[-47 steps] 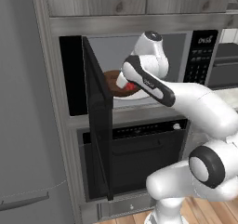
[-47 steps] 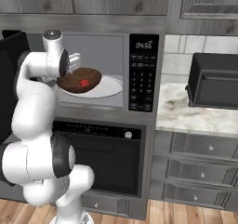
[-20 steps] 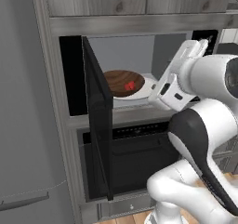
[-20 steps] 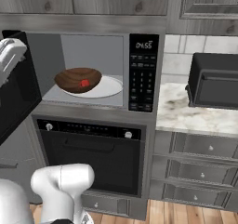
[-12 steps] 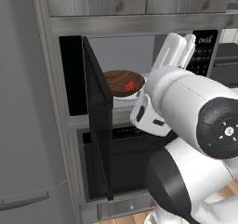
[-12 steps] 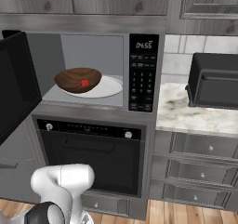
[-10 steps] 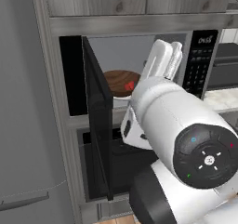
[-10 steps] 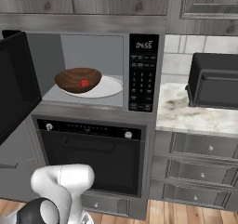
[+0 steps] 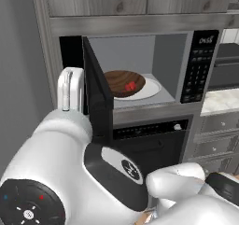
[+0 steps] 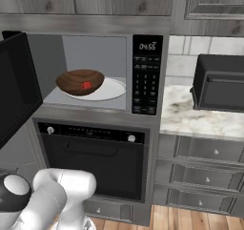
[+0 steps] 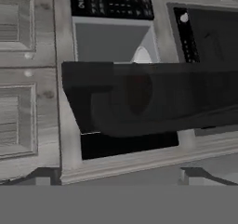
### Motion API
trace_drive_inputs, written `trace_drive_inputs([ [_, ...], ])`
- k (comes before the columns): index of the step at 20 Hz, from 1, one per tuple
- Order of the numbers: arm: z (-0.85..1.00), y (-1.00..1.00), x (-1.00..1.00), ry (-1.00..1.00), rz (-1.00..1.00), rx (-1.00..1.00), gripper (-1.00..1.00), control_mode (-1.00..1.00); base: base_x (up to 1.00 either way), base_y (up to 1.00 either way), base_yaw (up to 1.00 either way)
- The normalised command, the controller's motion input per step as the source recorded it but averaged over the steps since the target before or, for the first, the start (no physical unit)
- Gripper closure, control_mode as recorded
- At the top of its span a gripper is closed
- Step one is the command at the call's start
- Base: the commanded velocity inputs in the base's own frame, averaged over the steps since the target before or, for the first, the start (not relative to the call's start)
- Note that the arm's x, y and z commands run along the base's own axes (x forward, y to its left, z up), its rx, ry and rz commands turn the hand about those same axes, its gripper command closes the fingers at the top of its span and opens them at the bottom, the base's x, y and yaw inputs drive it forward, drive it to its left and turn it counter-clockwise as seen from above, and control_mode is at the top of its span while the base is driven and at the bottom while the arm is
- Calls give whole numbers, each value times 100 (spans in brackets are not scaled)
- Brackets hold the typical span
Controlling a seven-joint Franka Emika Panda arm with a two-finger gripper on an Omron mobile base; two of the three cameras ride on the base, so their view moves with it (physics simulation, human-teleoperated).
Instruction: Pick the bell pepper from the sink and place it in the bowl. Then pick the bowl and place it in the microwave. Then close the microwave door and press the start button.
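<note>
While microwave [image 10: 95,71] clock reads 04:55 w/ door [image 10: 16,86] open, end effector [image 11: 116,176] fingers apart.

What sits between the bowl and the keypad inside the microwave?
Just the white turntable plate and bare grey floor between bowl and keypad, seen in the right base view.

Ahead of my jaws in the hand view stands the microwave door [image 11: 153,100], black, swung open, its dark glass tinting what lies behind. Beyond it, deeper in the microwave [image 10: 95,71], the dark brown bowl [image 10: 80,82] rests upright on the white turntable, the red bell pepper [image 10: 86,85] lying inside it.
</note>
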Motion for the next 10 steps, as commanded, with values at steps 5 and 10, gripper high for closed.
trace_drive_inputs([
  [5,-97,64,100,7,0,-38,-100,-100,0,0,0],
  [10,-59,-2,100,7,-6,-20,-100,-100,0,0,0],
])
